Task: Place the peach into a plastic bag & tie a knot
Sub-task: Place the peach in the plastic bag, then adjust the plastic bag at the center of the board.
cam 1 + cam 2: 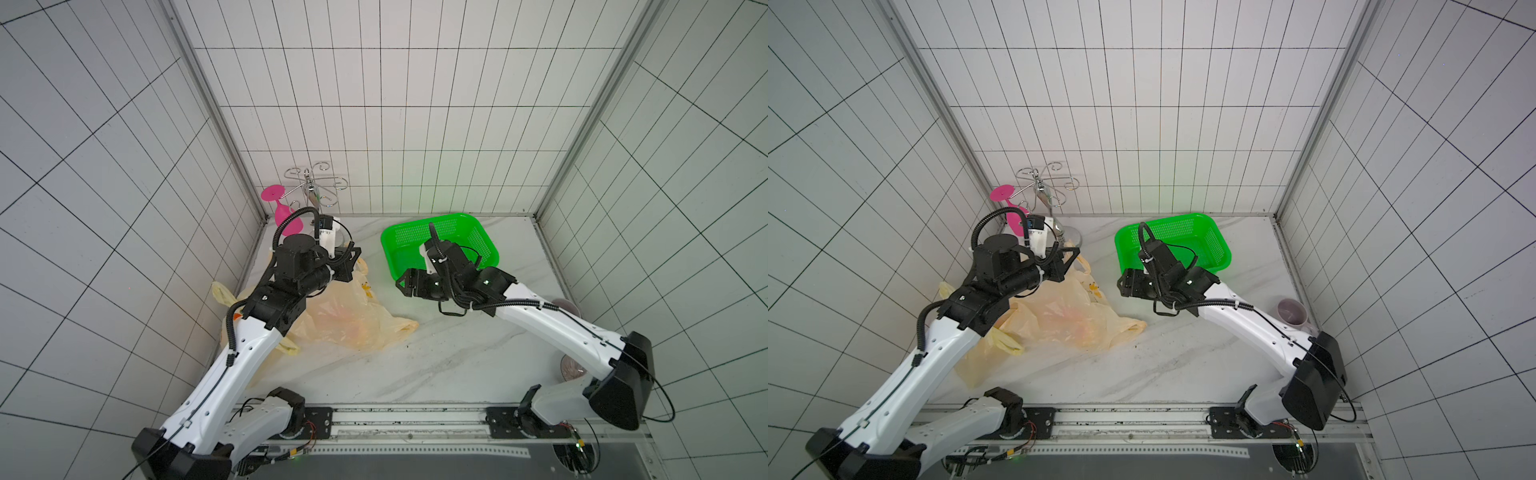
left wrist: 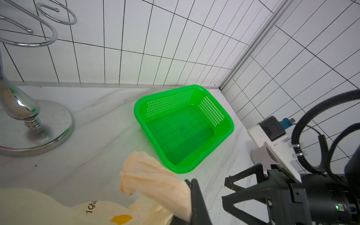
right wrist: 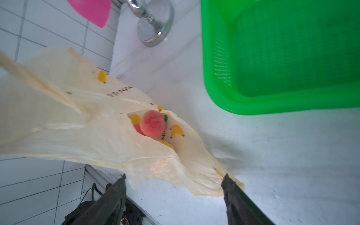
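Pinching one handle (image 2: 152, 175) of the bag (image 3: 78, 126) in left tool (image 2: 191, 187). Right tool (image 3: 174, 176) spread, empty, aimed at the bag mouth (nearer its loose edge). Peach (image 3: 153, 122) inside, on the counter (image 1: 436, 353), straight ahead of right tool.

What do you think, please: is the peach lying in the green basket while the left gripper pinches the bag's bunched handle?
Not quite: the right wrist view shows the peach inside the plastic bag, and the green basket is empty. The left gripper does pinch the bag's bunched handle.
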